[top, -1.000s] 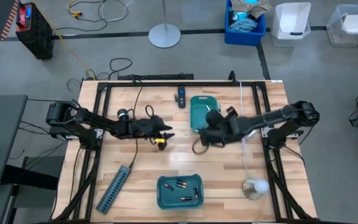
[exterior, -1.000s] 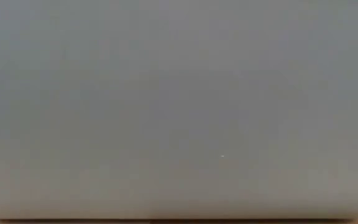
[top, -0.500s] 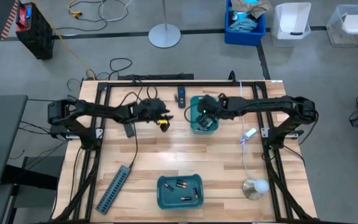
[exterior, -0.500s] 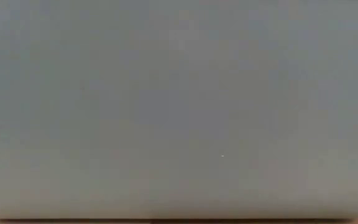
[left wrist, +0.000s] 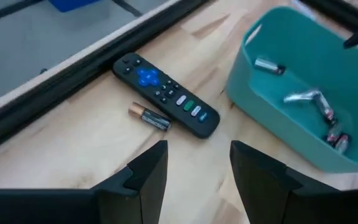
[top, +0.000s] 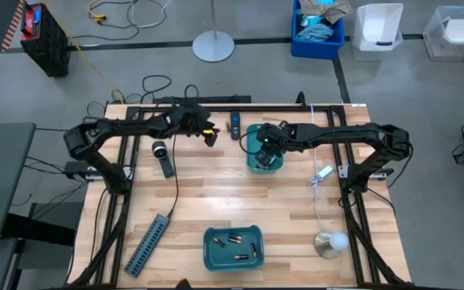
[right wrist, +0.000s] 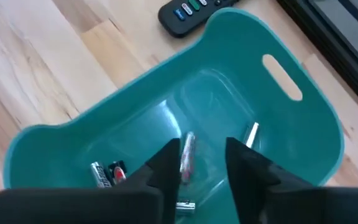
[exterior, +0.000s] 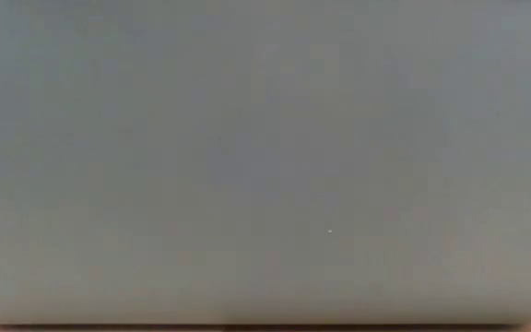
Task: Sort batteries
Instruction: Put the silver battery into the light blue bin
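A: On the table from above, where do the batteries (top: 236,240) lie?
B: Several small dark cylinders in the near teal tray (top: 213,256); more sit in the far teal bin (top: 255,130), under the right gripper (top: 266,151); the left gripper (top: 209,135) reaches along the table's far edge, near the remote (top: 234,123).
A: And level with the table?
B: Only a flat grey blur; nothing can be told.
A: Past the left wrist?
B: One copper-and-black battery (left wrist: 149,117) lies on the wood just beside the remote (left wrist: 166,94); silvery ones rest in the bin (left wrist: 253,93); the two fingers (left wrist: 148,176) stand apart, holding nothing.
A: Past the right wrist?
B: The fingers (right wrist: 168,163) hang parted over the bin (right wrist: 55,146), empty; a silver battery (right wrist: 187,151) shows between them on the bin's floor; others lie around it.
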### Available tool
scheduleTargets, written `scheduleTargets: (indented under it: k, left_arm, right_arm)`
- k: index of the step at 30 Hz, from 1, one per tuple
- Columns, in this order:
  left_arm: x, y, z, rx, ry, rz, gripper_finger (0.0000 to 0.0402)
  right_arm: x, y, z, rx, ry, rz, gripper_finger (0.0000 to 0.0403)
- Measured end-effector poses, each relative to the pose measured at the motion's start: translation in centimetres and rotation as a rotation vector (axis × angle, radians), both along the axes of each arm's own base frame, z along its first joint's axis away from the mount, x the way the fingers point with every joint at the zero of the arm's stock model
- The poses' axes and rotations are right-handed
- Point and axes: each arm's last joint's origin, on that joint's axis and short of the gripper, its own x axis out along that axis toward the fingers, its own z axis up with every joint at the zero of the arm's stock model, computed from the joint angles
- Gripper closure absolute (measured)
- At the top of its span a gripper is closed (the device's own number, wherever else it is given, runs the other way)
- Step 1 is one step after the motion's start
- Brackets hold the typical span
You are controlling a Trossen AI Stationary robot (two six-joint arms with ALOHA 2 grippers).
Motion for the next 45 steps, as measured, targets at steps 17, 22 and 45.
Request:
scheduleTargets:
  k: [17, 22, 45]
  left_arm:
    - [3.8, 2.9, 0.9, 0.47, 0.466, -0.552, 0.0225]
    - [3.6, 3.0, 1.0, 0.567, 0.546, -0.674, 0.0198]
    - [6.5, 10.2, 0.1, 0.287, 0.728, -0.72, 0.0192]
  right_arm:
    - [-0.4, 1.6, 2.0, -0.151, 0.06, 0.312, 0.0182]
    - [-1.3, 1.9, 3.8, -0.198, 0.014, 0.361, 0.0182]
    - [-4.8, 2.9, 2.0, -0.214, -0.157, 0.308, 0.0182]
